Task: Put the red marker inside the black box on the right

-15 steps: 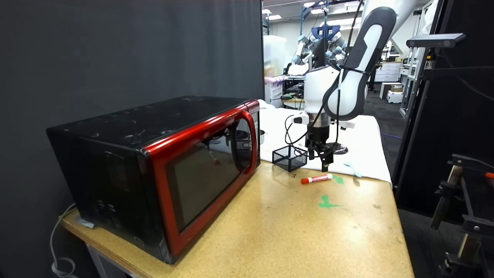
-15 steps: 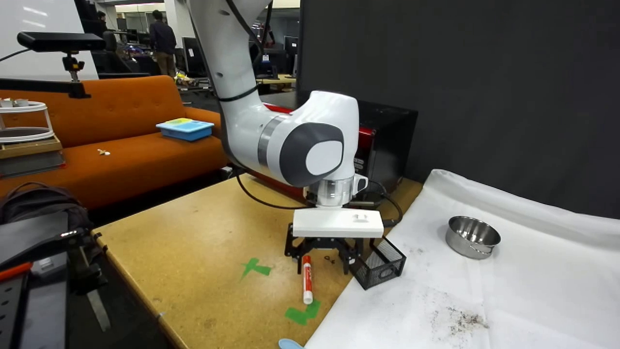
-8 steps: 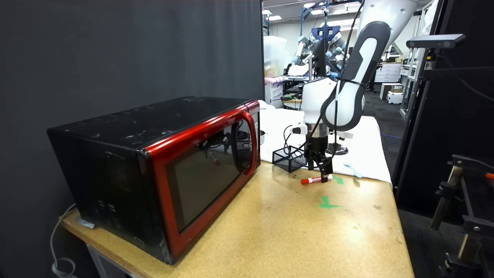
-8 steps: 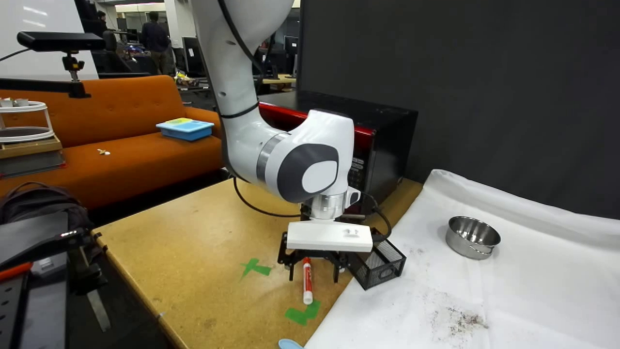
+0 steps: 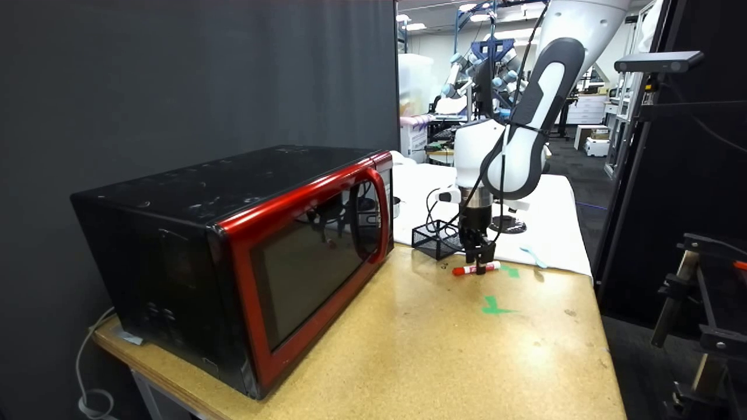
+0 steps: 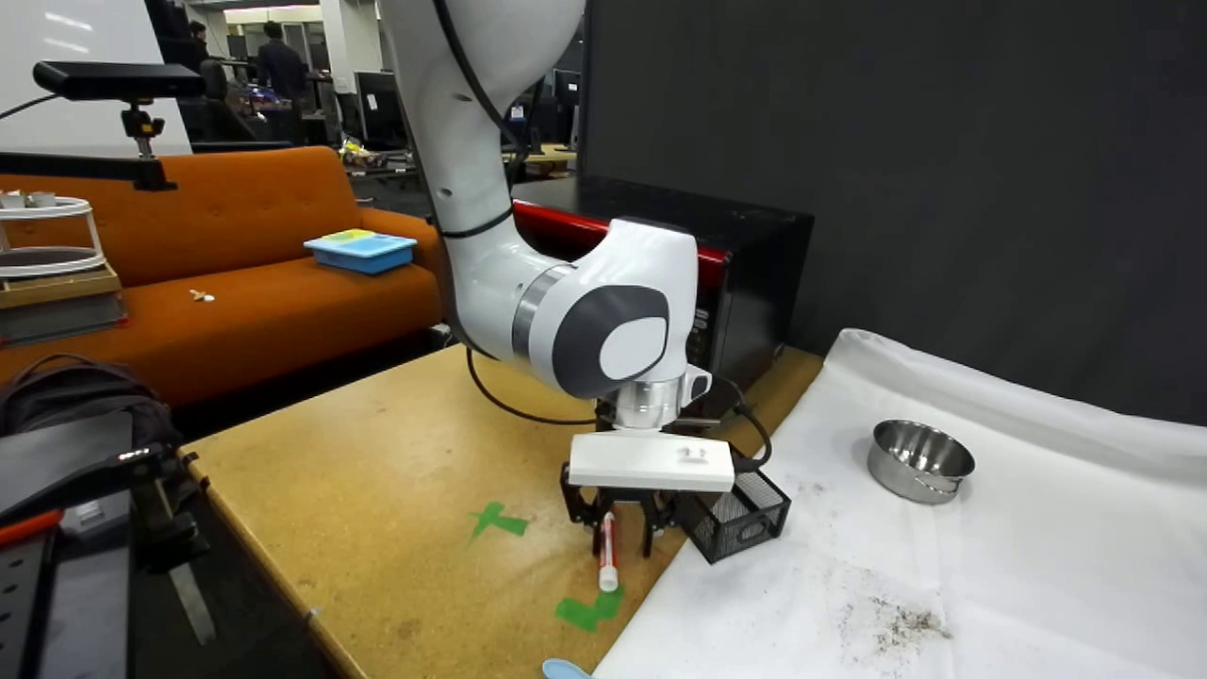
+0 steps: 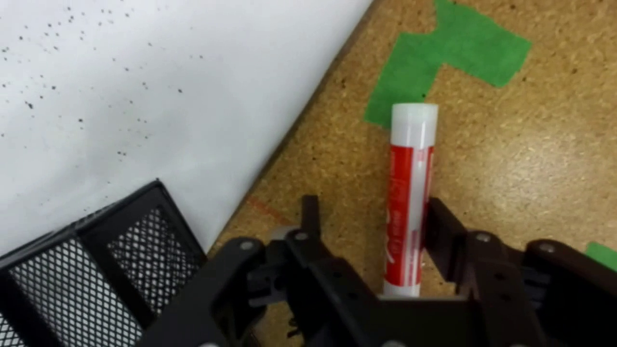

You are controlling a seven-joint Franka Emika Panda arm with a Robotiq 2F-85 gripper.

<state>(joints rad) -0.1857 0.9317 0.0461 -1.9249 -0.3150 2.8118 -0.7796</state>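
Observation:
The red marker lies flat on the wooden table, its white end pointing away from the gripper in the wrist view. My gripper straddles it low down with partly closed jaws. One of its fingers touches or nearly touches the marker's right side, while a gap separates the opposite finger from it. In an exterior view the marker runs between the downward fingertips. Beside the gripper stands the black box, an open-topped mesh container; both exterior views show the box partly behind the arm and its cables.
A black-and-red microwave fills one side of the table. White sheeting lies under part of the box and holds a steel bowl. Green tape sticks near the marker's white end. A light blue utensil lies at the sheet's edge.
The gripper has come down around the marker and its jaws have narrowed. The marker has shifted slightly toward the black box's side, along with the finger beside it.

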